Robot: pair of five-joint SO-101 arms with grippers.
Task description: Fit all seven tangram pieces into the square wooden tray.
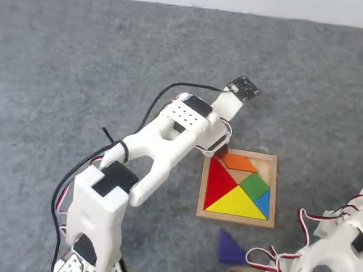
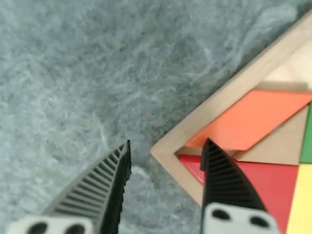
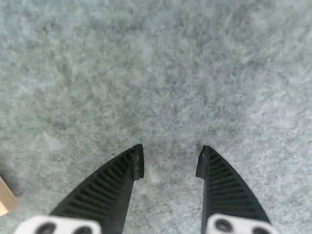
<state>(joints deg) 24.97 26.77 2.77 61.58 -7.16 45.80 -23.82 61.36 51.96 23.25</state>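
The square wooden tray (image 1: 234, 218) lies right of centre, holding an orange parallelogram (image 1: 239, 162), a red triangle (image 1: 219, 183), a yellow triangle (image 1: 239, 204), a green piece (image 1: 255, 183) and a small blue triangle (image 1: 264, 202). A dark blue triangle (image 1: 228, 246) lies on the carpet just in front of the tray. My left gripper (image 2: 168, 142) stands open astride the tray's far left corner (image 2: 161, 148), one finger (image 2: 222, 178) over the red triangle (image 2: 265, 183) beside the orange parallelogram (image 2: 248, 119). My right gripper (image 3: 170, 147) is open over bare carpet.
Grey carpet covers the whole table. The left arm (image 1: 160, 147) stretches from the near left edge to the tray. The right arm (image 1: 342, 249) sits at the near right. A bit of wood (image 3: 5, 199) shows at the edge of the right wrist view.
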